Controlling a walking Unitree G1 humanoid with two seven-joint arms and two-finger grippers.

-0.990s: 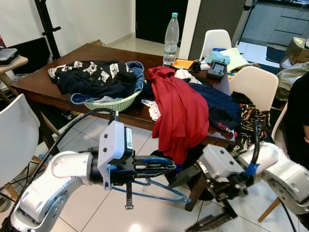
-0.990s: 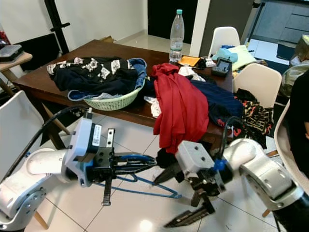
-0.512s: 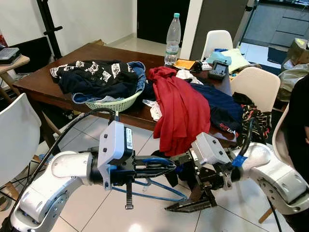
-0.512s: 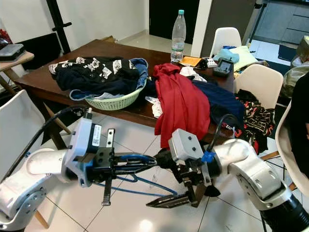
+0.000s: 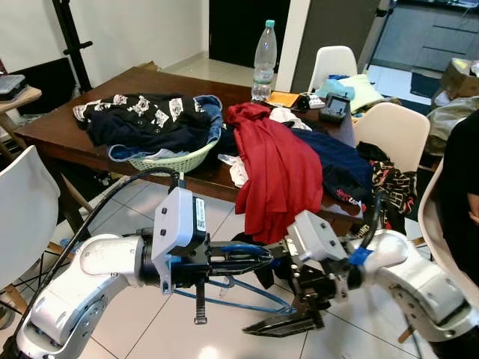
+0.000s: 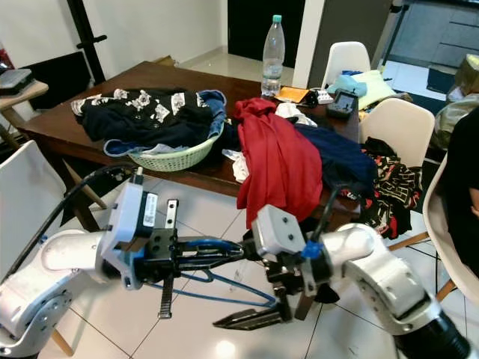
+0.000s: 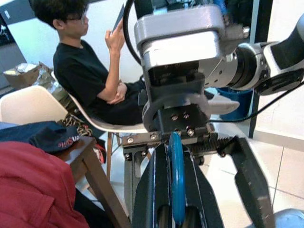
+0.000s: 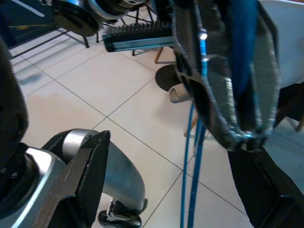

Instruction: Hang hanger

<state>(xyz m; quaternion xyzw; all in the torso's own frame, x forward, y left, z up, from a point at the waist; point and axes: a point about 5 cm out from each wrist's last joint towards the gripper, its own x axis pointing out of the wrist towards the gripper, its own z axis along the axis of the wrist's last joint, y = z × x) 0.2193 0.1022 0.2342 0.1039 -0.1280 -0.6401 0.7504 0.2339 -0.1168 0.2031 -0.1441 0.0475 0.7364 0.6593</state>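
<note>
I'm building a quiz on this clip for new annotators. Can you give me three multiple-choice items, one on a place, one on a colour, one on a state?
1. Where does the red shirt lie?
A. In the green basket
B. Draped over the table edge
C. On a white chair

2. What colour is the hanger?
A. Blue
B. Yellow
C. Black

3. How does the left gripper stand?
A. Open and apart from the hanger
B. Shut on the hanger
C. Shut on the water bottle

Answers:
1 B: the red shirt hangs down over the near edge of the table, beside the basket.
2 A: the hanger is a thin blue frame below the arms.
3 B: the left gripper has its fingers closed on the blue hook, while the right gripper is spread open close by.
</note>
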